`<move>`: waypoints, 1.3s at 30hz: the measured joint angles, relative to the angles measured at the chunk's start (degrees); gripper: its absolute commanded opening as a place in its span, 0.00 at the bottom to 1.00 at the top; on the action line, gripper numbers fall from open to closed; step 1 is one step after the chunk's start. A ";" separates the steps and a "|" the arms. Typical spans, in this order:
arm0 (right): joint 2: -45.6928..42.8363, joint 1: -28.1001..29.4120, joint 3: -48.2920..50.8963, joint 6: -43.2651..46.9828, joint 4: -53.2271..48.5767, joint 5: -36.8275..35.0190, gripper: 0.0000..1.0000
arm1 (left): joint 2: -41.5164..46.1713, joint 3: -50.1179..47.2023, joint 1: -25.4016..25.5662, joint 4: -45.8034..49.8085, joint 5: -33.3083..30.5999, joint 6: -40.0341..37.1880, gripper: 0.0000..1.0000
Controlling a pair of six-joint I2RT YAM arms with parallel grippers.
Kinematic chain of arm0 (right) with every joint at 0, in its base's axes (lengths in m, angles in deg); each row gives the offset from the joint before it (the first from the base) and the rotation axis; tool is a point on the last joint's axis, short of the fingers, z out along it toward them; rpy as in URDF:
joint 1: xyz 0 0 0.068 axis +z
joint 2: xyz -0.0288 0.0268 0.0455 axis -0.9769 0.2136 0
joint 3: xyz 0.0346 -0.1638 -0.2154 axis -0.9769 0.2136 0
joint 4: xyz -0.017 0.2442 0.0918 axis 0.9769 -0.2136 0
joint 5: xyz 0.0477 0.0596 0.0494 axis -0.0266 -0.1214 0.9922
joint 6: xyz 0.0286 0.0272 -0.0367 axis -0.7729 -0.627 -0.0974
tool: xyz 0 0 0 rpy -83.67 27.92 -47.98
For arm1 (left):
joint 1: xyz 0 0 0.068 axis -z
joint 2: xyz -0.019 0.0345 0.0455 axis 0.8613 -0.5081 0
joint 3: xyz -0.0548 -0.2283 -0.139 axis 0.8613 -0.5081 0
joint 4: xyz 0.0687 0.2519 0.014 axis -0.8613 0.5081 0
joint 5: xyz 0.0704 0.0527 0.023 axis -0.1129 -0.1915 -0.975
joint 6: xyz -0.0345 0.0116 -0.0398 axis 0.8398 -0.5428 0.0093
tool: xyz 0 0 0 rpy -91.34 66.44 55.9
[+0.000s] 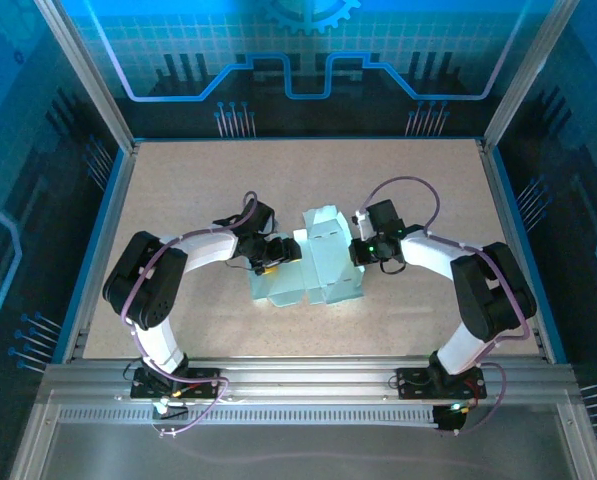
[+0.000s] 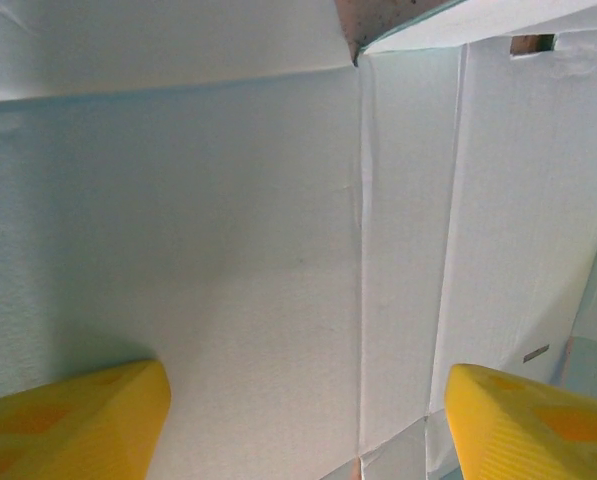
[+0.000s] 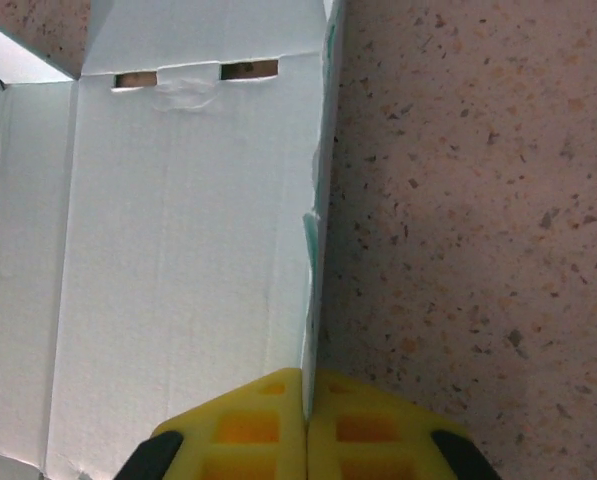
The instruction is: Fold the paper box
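Paper box [image 1: 323, 265]: a mint card sheet, partly unfolded, lying mid-table [image 1: 178, 190] between the two arms. Both arms are bent at the elbow, with forearms reaching inward toward the sheet.

Left gripper [image 1: 286, 250] is over the sheet's left side. Its yellow fingers [image 2: 73, 425] stand wide apart above a flat panel and grip nothing.

Right gripper [image 1: 357, 252] is at the sheet's right edge. Its fingers [image 3: 248, 430] are pressed together, pinching that card edge.

Speckled beige table [image 1: 178, 195] inside blue-lit enclosure [image 1: 298, 60].
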 measured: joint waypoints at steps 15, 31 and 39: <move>-2.89 8.94 -4.28 6.40 -5.16 -12.85 0.00 | 4.52 10.05 -0.02 6.58 -3.85 -1.62 0.94; -5.31 14.10 -2.54 9.07 1.27 -21.03 0.00 | -12.57 44.04 -0.39 16.59 -2.56 -7.80 0.92; -5.31 15.74 -2.34 9.88 2.60 -22.53 0.00 | -17.05 52.85 -0.39 21.27 0.31 -12.24 0.88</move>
